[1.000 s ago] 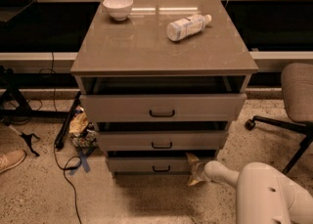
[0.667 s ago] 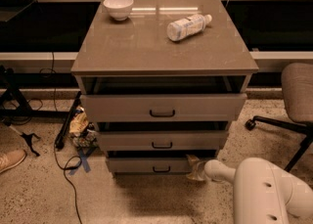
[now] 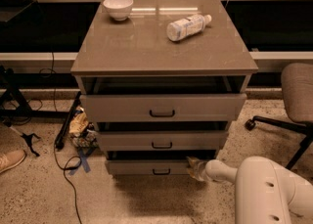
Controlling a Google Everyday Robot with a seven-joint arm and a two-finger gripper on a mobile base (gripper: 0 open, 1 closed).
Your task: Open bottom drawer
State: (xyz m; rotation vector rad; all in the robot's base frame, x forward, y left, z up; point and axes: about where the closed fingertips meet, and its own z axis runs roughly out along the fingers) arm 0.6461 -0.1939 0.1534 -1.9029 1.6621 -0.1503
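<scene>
Grey-brown cabinet top (image 3: 146, 52) with white bowl (image 3: 118, 7) and lying bottle (image 3: 188, 26); hand (image 3: 194, 168) by bottom drawer (image 3: 142, 167)

Gripper (image 3: 196, 168) at same height, nearer bottom drawer (image 3: 142, 168) right front corner than before.

Speckled floor (image 3: 39, 193); office chair (image 3: 298, 91) right; long counter (image 3: 34, 56) behind; dim warm light; gripper (image 3: 194, 168) low, front right.

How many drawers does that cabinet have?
3. The top drawer sits under the tabletop, the middle drawer below it, and the bottom drawer lowest. The gripper is at the bottom drawer's right end. None seem hidden.
</scene>
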